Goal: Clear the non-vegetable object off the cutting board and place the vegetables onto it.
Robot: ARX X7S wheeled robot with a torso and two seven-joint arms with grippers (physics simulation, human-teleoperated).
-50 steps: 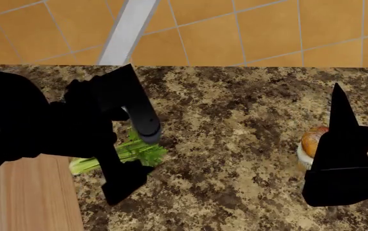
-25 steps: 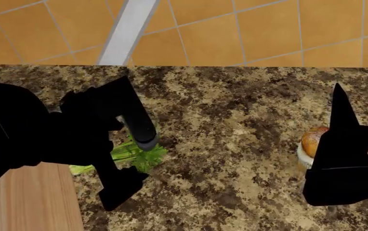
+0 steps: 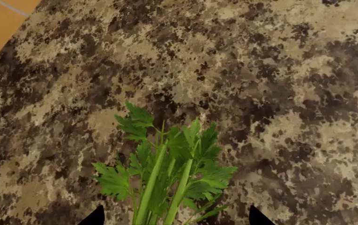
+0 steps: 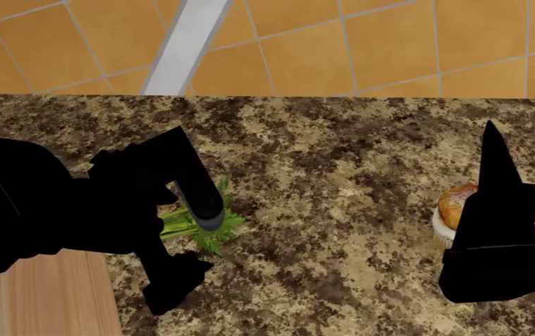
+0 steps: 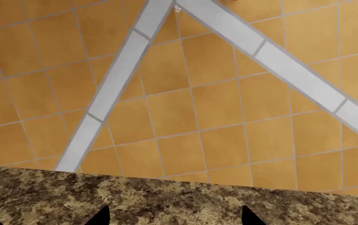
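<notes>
The celery stalk lies on the speckled counter, leafy top pointing away from my left gripper. The gripper is open, and its two dark fingertips stand either side of the stalks with gaps showing. In the head view the left gripper covers the pale stalk and only the leaves show. The cupcake stands on the counter at the right, half hidden behind my open, empty right gripper. A corner of the cutting board shows at the lower left. The dark green vegetable is out of view.
The counter's far edge runs across the head view, with orange wall tiles and a grey strip beyond. The right gripper faces that edge and the tiles.
My left arm has moved down and nearer over the celery, so the pale stalk end is now hidden under it. The right arm and the cupcake have not moved.
</notes>
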